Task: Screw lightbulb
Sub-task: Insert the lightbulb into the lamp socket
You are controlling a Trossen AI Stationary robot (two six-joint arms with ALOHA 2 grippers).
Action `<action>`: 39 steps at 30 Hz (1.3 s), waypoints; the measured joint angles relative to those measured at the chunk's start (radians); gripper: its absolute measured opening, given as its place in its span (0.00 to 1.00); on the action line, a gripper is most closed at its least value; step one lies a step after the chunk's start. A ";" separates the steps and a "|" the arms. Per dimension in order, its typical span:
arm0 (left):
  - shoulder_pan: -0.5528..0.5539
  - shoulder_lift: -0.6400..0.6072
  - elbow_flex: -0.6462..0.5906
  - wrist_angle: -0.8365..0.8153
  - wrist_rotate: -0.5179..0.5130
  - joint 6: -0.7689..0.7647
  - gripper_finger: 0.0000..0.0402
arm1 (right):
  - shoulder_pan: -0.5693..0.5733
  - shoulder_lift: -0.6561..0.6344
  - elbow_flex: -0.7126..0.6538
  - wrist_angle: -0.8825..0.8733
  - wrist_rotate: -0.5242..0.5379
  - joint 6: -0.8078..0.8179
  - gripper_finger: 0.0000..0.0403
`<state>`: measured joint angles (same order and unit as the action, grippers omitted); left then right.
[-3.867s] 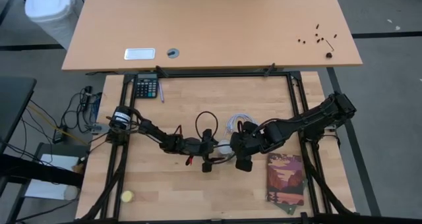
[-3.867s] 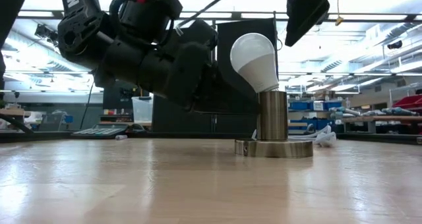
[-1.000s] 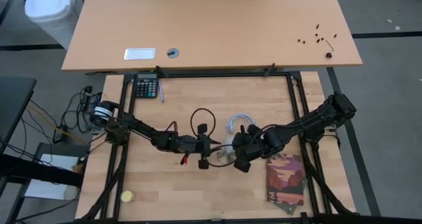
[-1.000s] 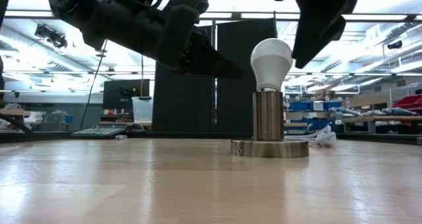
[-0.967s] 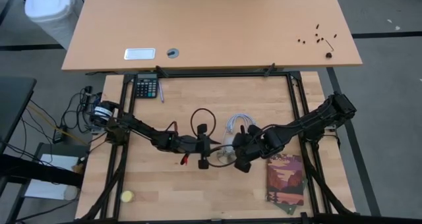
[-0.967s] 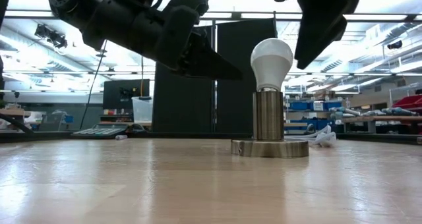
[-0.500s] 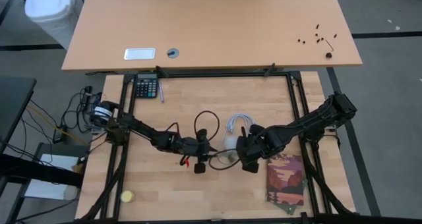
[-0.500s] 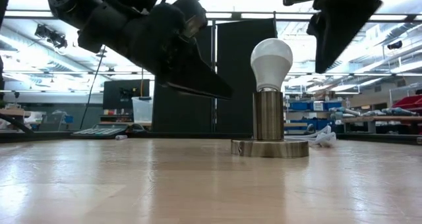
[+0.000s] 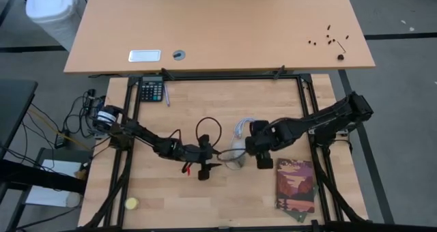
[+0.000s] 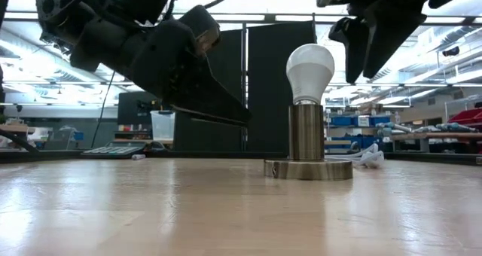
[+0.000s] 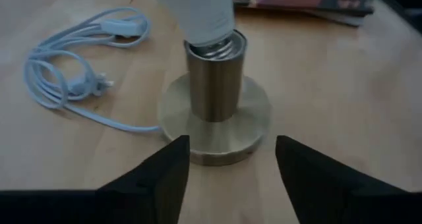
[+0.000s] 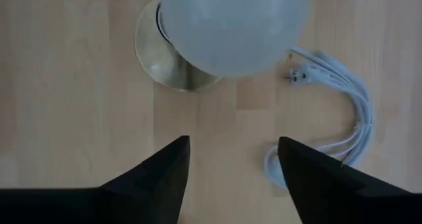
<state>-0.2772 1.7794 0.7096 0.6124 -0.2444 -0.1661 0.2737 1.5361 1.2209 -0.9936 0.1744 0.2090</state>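
Bulb (image 10: 310, 73) sits upright in the socket (image 10: 307, 132), its screw base down inside the brass tube, and nothing grips it. You can see the tube rising from a round flat disc (image 11: 215, 128) that lies on the wooden table (image 10: 151, 211), a little right of the table's middle in the high view.

Your left gripper (image 11: 231, 178) is just beside the socket and clear of it; its fingers (image 11: 161, 178) stand apart, with the disc showing in the gap between them. From the low view it hangs above the table beside the bulb, touching neither bulb nor tube.

Your right gripper (image 12: 232, 178) hovers beside the bulb, looking down on its white dome, fingers apart and holding nothing. In the low view it is to the right of the bulb, fingertips level with the dome, not touching it.

Close behind the socket lies a coiled white cable (image 9: 244, 127) with its plug. Near the right arm you have a book (image 9: 295, 186) with a colourful cover flat on the table; any writing on it is too small to read. A calculator (image 9: 151, 91) sits at the far left corner, its keys unreadable, and a yellow ball (image 9: 131, 204) lies at the near left edge. Beyond the frame stands a desk (image 9: 218, 27) with small dark screws (image 9: 330, 37) scattered on it.
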 joint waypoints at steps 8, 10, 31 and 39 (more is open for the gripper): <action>-0.011 0.005 -0.028 0.078 0.012 -0.108 0.61 | -0.053 -0.059 -0.047 0.011 0.022 -0.441 0.72; -0.011 0.009 -0.028 0.080 -0.011 -0.132 0.61 | -0.065 -0.054 -0.047 0.020 0.064 -0.553 0.74; -0.012 0.078 -0.019 0.208 -0.075 -0.259 0.61 | -0.192 0.002 -0.047 0.172 -0.170 -0.864 0.82; -0.013 0.078 -0.019 0.204 -0.038 -0.300 0.61 | -0.157 0.002 -0.047 0.218 -0.140 -0.918 0.97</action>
<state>-0.2901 1.8576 0.6907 0.8165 -0.2825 -0.4663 0.1167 1.5379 1.1740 -0.7757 0.0349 -0.7094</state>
